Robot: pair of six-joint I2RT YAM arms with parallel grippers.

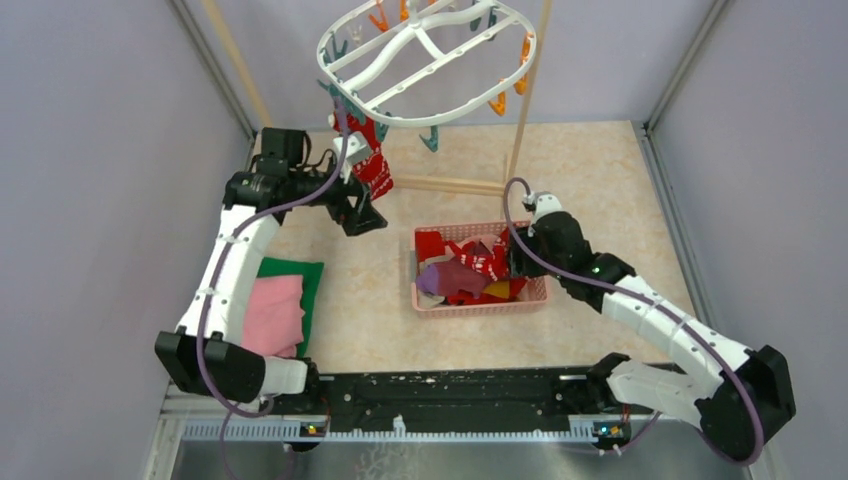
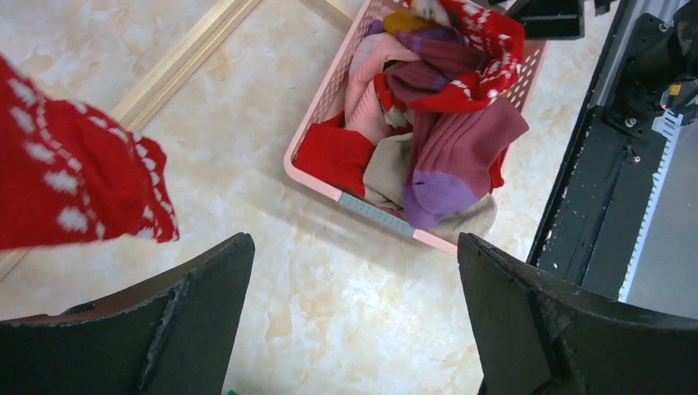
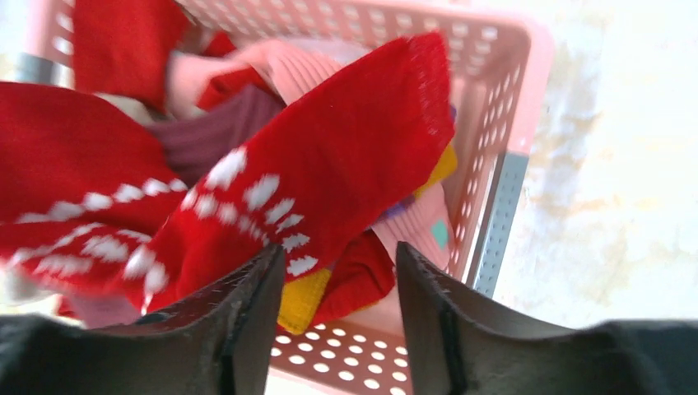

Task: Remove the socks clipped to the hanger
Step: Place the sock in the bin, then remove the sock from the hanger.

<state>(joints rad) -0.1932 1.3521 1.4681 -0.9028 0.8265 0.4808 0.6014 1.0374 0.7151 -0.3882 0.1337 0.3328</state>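
The white oval hanger (image 1: 425,60) with orange and teal clips hangs at the top centre. One red, white-patterned sock (image 1: 370,160) is still clipped to its near left side; it also shows in the left wrist view (image 2: 74,189). My left gripper (image 1: 362,215) sits just below that sock, open and empty (image 2: 354,243), with bare floor between the jaws. Several loose socks (image 1: 470,265) lie in the pink mesh basket (image 1: 480,306). My right gripper (image 1: 520,255) hangs over the basket's right end, open (image 3: 339,251). A red patterned sock (image 3: 329,164) lies just ahead of its fingers.
The wooden pole frame (image 1: 525,90) stands behind the basket, its base bar (image 1: 450,185) on the floor. A folded pink cloth (image 1: 275,310) lies on a green cloth (image 1: 300,275) at the left. A black rail (image 1: 450,395) runs along the near edge. Grey walls enclose three sides.
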